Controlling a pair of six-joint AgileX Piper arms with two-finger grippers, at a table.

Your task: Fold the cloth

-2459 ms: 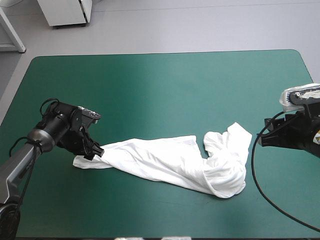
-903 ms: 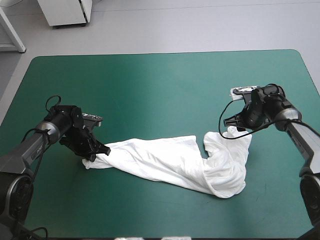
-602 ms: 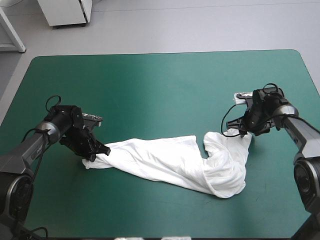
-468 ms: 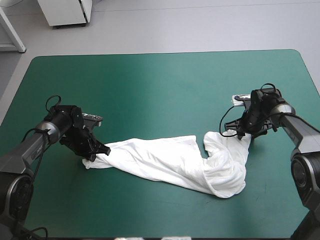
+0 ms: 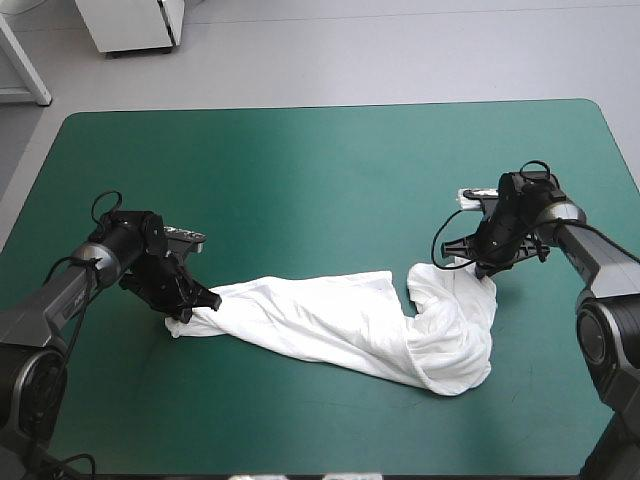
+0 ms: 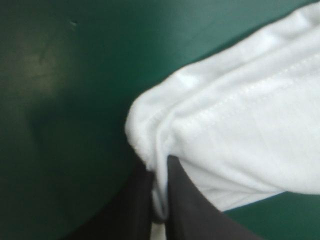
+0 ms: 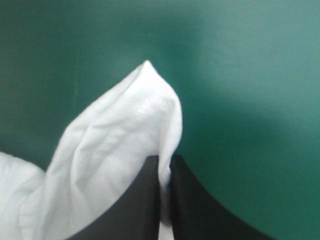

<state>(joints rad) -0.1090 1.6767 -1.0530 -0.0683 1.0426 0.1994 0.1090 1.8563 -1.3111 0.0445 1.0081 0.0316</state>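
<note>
The white T-shirt (image 5: 360, 325) lies as a long twisted strip across the table's near half, bunched into a loop at its right end. My left gripper (image 5: 197, 302) is down at the strip's left end, shut on the T-shirt; a hemmed fold (image 6: 220, 135) bulges out between and ahead of the black fingers (image 6: 187, 200). My right gripper (image 5: 482, 270) is down at the upper right corner of the cloth, shut on the T-shirt; a pointed white corner (image 7: 135, 120) stands up ahead of its closed fingers (image 7: 150, 200).
The teal-green cover (image 5: 320, 170) is bare over the far half of the table. A white cabinet (image 5: 130, 22) stands on the floor beyond the far left corner.
The right arm swung in from the table's right edge to the T-shirt's upper right corner, came down on it and shut on the cloth. The left gripper came down on the left end and shut on it.
</note>
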